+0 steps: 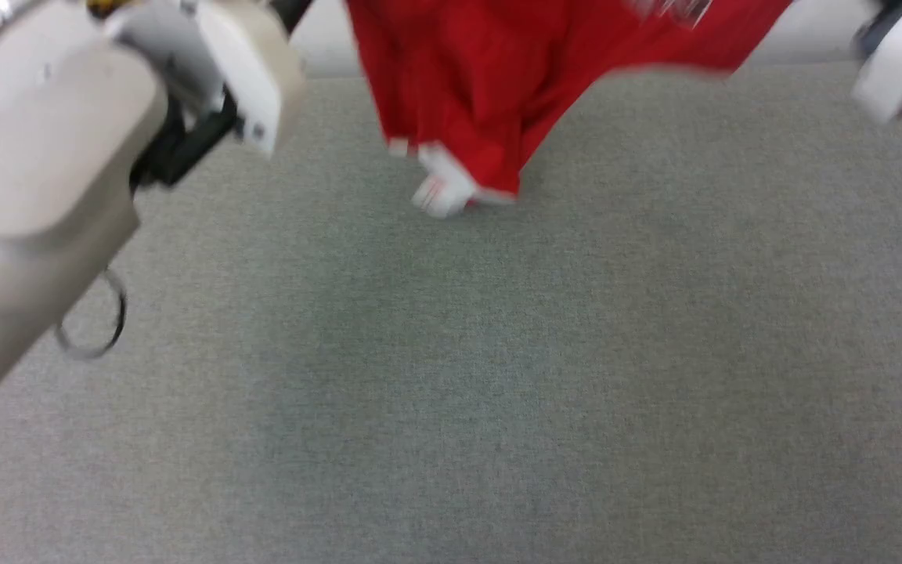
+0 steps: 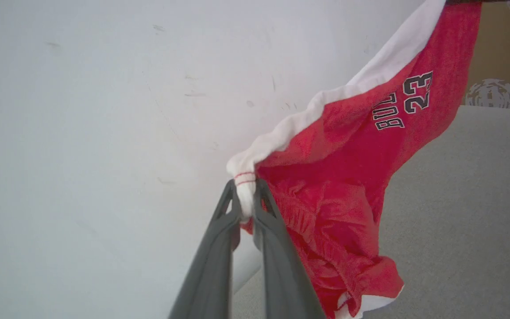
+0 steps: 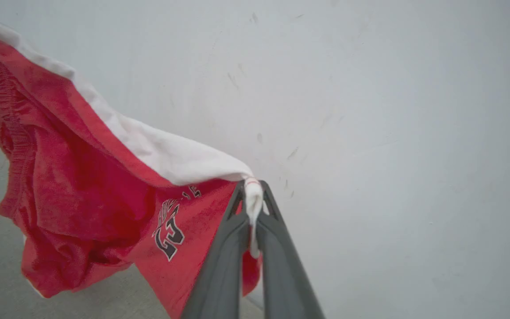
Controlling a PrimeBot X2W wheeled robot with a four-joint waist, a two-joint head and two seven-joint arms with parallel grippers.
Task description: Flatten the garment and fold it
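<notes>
The garment (image 1: 482,94) hangs in the air near the far edge of the grey surface (image 1: 498,392), its lowest hem close above it. It is probably held up this way so its own weight pulls out the creases before it is laid flat. The left gripper (image 2: 246,195) is clenched on one white-trimmed corner. The right gripper (image 3: 253,199) is clamped on another. The black-and-white print reads "23" beside "BUL", and the remaining letters are lost in a fold.

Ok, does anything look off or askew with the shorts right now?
The shorts hang askew: the left gripper and right gripper each pinch a white corner, but the cloth between sags in a bunched, wrinkled clump toward the grey surface instead of hanging flat. No damage visible.
</notes>
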